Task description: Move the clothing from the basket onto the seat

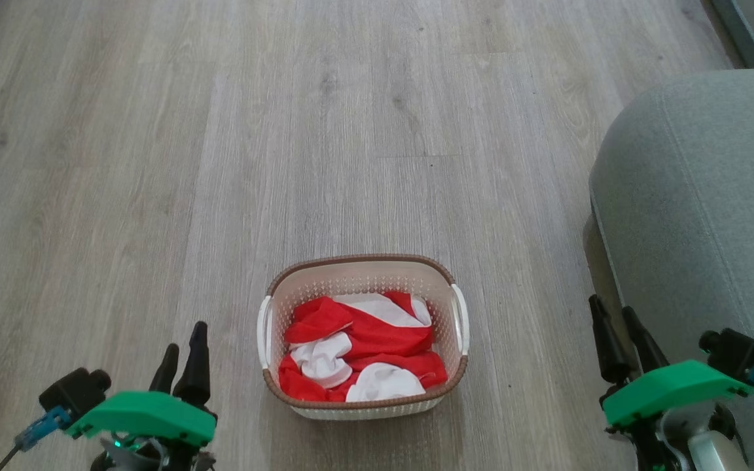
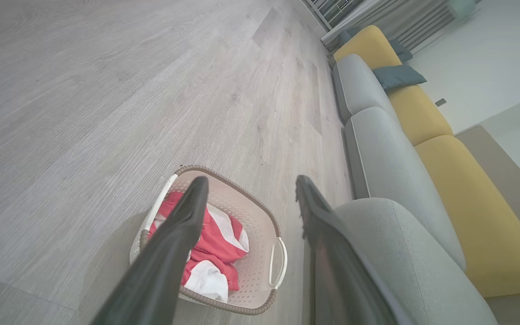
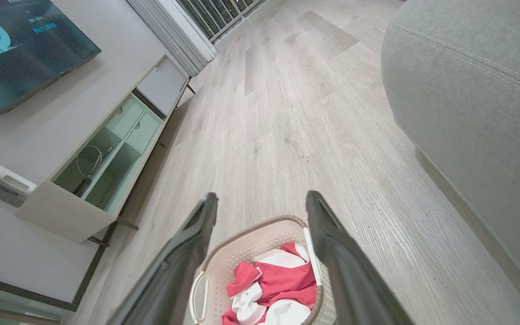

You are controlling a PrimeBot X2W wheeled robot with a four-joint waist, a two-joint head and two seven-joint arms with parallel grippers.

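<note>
My left gripper [image 1: 185, 340] hangs at the lower left of the head view. Its 2 dark fingers are spread apart and hold nothing. My right gripper [image 1: 611, 307] hangs at the lower right, its 2 fingers parted just as wide and also empty, just beside the near edge of the seat [image 1: 711, 196].

The basket [image 1: 364, 259] stands on the wooden floor [image 1: 285, 131] between my 2 grippers, apart from both. The clothing [image 1: 377, 340] lies crumpled inside it, red with white patches, covering the bottom and sitting below the brown rim. A white handle shows on each short side of the basket.

The grey seat is on my right of the basket, near it but not touching. In the left wrist view the seat is the near end of a long sofa [image 2: 422, 122] with grey cushions and yellow backs. In the right wrist view a low cabinet [image 3: 106, 149] stands against the wall across the floor, below a dark screen [image 3: 16, 45].
</note>
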